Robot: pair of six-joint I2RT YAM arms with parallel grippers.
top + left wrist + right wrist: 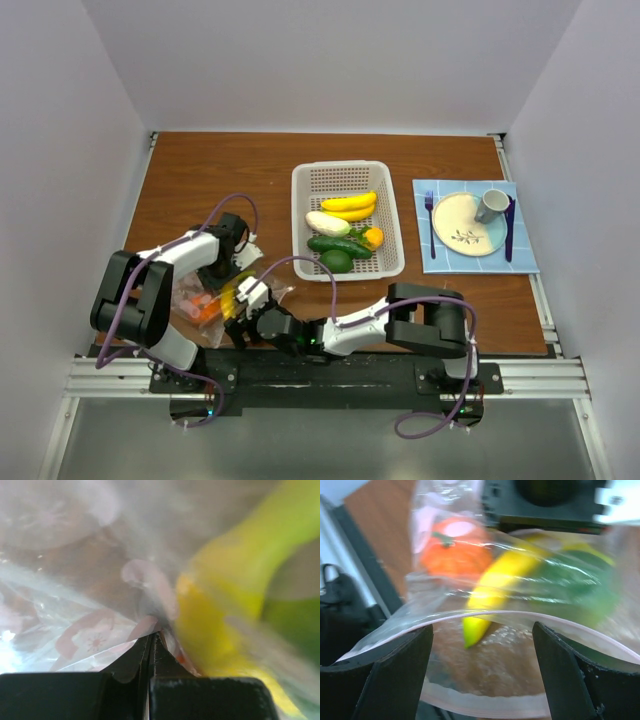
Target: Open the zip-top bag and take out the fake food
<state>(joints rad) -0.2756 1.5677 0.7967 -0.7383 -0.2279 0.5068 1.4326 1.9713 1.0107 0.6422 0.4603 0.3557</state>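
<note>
Left hand [152,639]: clenched on a fold of the zip-top bag [75,630]; only its own wrist view shows the pinch. Right hand [482,630]: released, fingers spread wide, the bag's pink-edged rim running across between them. The overhead view places the bag at the near left of the surface [200,180], both hands at it. Contents:
- orange tomato [452,550]
- yellow banana [500,585]
- green piece [570,580]

White basket [345,170], well apart, holds:
- bananas [350,205]
- white oval [327,223]
- cucumber [340,245]
- green round [337,261]

Plate [460,230] and mug [490,205] sit on the blue mat [480,262], far right.
</note>
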